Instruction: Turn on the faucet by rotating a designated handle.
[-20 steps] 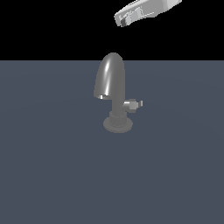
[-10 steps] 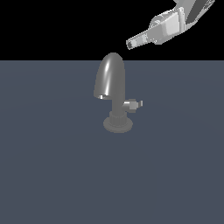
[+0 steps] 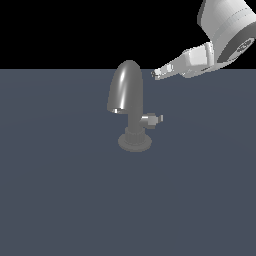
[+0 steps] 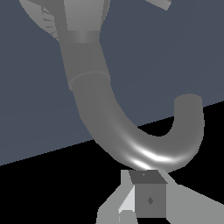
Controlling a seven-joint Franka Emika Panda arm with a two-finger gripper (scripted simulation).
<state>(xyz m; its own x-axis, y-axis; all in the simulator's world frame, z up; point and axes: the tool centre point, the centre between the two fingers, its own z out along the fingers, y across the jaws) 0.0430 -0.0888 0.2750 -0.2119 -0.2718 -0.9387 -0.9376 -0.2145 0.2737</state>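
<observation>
One handle [image 3: 152, 120] (tab detail unclear).

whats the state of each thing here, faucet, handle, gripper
faucet: upright on its round base, untouched
handle: sticks out sideways from the neck toward the exterior view's right, nothing touching it
gripper: in the air beside the top of the spout, above the handle, holding nothing; open or shut cannot be told
</observation>
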